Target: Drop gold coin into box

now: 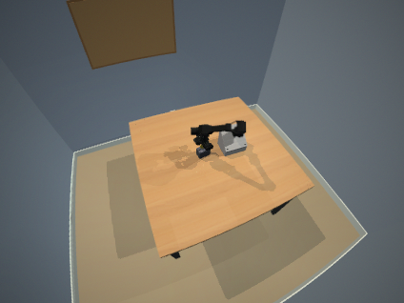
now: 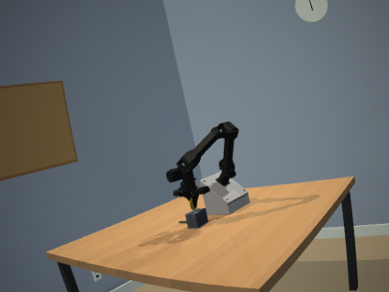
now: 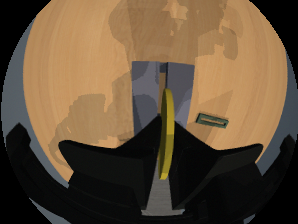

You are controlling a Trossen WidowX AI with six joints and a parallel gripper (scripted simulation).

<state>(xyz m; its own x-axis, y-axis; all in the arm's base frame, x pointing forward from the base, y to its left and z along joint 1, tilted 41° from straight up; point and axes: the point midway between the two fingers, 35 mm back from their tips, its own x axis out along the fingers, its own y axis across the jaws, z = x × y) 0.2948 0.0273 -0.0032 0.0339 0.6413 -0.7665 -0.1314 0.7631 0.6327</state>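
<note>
My gripper (image 3: 162, 120) (image 2: 192, 197) (image 1: 203, 142) is shut on the thin gold coin (image 3: 168, 115) (image 2: 192, 202), held edge-on and upright between the fingers. It hangs a little above the small grey box (image 3: 145, 90) (image 2: 196, 219) (image 1: 202, 152). In the wrist view the coin lines up with the narrow dark slot (image 3: 164, 74) in the box's lid. The dark-green holder (image 3: 213, 120) lies empty on the table just right of the box in the wrist view.
The arm's pale grey base (image 2: 226, 196) (image 1: 232, 143) stands on the wooden table (image 2: 275, 230) (image 1: 205, 210) right beside the box. A brown board hangs on the wall (image 1: 124, 29).
</note>
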